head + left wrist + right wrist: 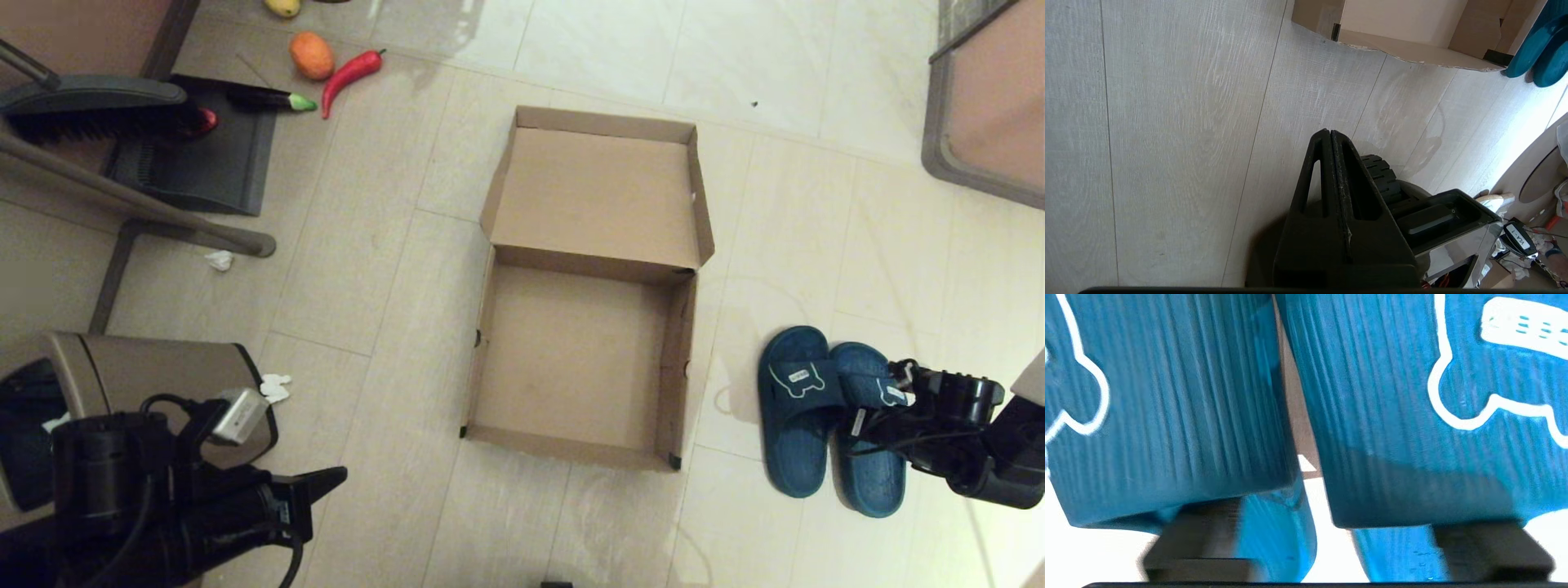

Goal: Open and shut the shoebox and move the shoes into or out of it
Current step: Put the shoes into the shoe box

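Observation:
The brown cardboard shoebox (563, 447) lies open and empty in the middle of the floor, its lid (596, 196) folded back on the far side. The pair of teal slippers (796, 433) lies side by side to its right. My right gripper (878, 404) is at the slippers, open. In the right wrist view one of its fingers (1200, 539) reaches under each strap (1392, 416), and a strip of floor shows between the two slippers. My left gripper (339, 478) is parked high at the left, shut and empty (1329, 132). The left wrist view catches the box's near wall (1412, 45) and the slipper soles (1539, 49).
A beige bin (139, 384) stands beside my left arm. At the far left are a dark dustpan (204, 163), a brush (90, 106), a toy chilli (351, 72), an orange fruit (311, 55) and an aubergine (269, 100). Furniture (988, 106) fills the far right corner.

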### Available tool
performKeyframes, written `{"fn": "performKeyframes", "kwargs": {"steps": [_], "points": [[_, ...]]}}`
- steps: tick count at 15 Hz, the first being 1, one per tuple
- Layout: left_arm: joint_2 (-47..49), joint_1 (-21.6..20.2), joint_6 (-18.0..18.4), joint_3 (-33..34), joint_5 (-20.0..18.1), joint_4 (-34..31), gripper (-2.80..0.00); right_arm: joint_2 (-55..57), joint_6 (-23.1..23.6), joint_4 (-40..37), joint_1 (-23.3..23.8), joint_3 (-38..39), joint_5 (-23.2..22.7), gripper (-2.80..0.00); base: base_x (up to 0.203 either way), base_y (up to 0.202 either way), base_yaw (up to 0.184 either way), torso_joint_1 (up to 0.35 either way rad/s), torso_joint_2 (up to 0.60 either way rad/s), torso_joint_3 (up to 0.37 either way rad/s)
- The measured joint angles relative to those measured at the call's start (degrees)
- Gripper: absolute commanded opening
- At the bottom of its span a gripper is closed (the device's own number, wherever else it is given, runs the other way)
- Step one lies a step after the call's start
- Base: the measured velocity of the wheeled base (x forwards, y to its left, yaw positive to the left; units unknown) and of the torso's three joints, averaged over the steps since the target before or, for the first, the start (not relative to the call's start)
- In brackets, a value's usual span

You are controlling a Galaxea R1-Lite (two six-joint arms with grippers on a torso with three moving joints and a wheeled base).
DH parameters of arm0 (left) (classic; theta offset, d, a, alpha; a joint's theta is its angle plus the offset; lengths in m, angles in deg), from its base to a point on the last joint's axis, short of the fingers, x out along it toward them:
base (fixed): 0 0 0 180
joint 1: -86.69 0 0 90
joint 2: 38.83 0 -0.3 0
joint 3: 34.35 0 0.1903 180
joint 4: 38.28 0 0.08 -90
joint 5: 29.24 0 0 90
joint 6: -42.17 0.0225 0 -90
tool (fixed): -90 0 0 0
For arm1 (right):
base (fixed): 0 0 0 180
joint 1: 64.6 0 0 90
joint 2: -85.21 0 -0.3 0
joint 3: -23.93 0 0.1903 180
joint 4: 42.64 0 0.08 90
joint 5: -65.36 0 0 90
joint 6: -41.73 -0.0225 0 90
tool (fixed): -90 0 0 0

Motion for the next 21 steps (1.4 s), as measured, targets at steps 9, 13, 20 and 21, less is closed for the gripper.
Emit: {"fn": "performKeyframes", "kwargs": {"steps": [9, 13, 20, 21], "points": [[-0.88, -0.04, -0.37, 0.09, 1.15, 0.0, -2.8, -0.85, -0.11, 3.23, -3.25, 4.96, 1.47, -2.8, 0.0, 0.0, 0.0, 0.0, 0.0, 0.0], [-1.13, -0.04, -0.85, -0.02, 1.16, -0.01, -2.8, -3.64, -0.34, 3.29, -3.77, 8.26, 2.01, -2.8, 0.0, 0.0, 0.0, 0.0, 0.0, 0.0], [-1.65, 0.02, -0.8, -0.98, 1.14, -0.01, -2.8, -22.06, -1.05, -7.39, -5.7, 13.04, 1.74, -2.8, 0.0, 0.0, 0.0, 0.0, 0.0, 0.0], [-1.85, 0.02, -0.83, -1.29, 1.11, -0.06, -2.8, -26.06, -2.09, -12.37, -7.47, 12.13, 1.8, -2.8, 0.0, 0.0, 0.0, 0.0, 0.0, 0.0]]}}
